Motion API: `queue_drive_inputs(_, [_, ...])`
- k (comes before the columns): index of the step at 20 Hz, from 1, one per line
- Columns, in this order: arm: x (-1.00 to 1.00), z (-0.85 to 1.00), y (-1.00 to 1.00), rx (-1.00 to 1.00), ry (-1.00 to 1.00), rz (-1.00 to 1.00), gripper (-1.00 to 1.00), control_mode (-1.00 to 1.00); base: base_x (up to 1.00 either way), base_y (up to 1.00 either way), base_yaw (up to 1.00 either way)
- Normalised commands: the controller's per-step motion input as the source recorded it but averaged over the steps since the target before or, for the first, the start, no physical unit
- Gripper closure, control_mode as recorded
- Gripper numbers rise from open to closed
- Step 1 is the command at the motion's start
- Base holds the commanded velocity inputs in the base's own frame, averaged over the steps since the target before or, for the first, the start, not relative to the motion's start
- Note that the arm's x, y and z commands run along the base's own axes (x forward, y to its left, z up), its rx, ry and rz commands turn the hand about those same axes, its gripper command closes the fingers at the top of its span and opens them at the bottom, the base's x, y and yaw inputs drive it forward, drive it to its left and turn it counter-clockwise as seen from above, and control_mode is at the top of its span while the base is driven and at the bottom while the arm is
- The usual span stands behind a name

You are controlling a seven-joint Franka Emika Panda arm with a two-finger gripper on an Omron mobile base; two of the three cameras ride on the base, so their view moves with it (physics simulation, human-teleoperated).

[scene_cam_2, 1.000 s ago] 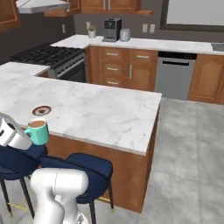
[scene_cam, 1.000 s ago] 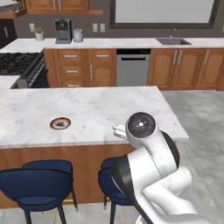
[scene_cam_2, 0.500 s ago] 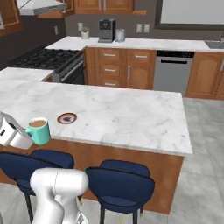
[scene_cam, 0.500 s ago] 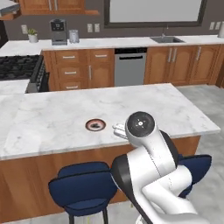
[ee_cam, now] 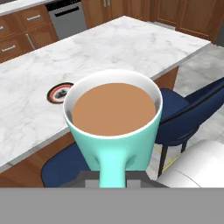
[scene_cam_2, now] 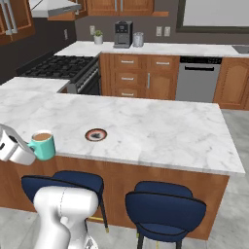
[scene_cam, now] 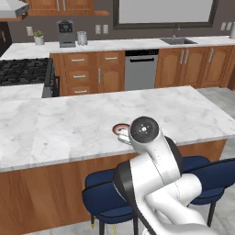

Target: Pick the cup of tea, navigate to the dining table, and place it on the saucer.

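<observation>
Holding: claw (ee_cam: 113, 178) closed on the cup of tea (scene_cam_2: 43, 145), upright at the worktop (scene_cam_2: 160, 129) edge.
Saucer (scene_cam_2: 96, 134): lies ahead on the marble, apart from the cup, toward the worktop's middle.

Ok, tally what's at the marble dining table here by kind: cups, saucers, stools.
Cups: 1, the cup of tea, held in the gripper
Saucers: 1, the saucer on the dining table
Stools: 2, left stool, right stool
Total: 4

One cup of tea (ee_cam: 113, 127), one saucer (scene_cam_2: 96, 134), two stools (scene_cam_2: 165, 211).
</observation>
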Motion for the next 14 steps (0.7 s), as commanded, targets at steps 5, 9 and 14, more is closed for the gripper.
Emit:
queue_drive_inputs(5, [0.00, 0.00, 0.00, 0.00, 0.00, 0.00, 1.00, 1.00, 0.60, 0.07, 0.00])
queue_drive_inputs(9, [0.00, 0.00, 0.00, 0.00, 0.00, 0.00, 1.00, 1.00, 0.67, 0.00, 0.00])
queue_drive_inputs(14, [0.32, 0.00, 0.00, 0.01, -0.02, 0.01, 1.00, -1.00, 0.43, 0.00, 0.00])
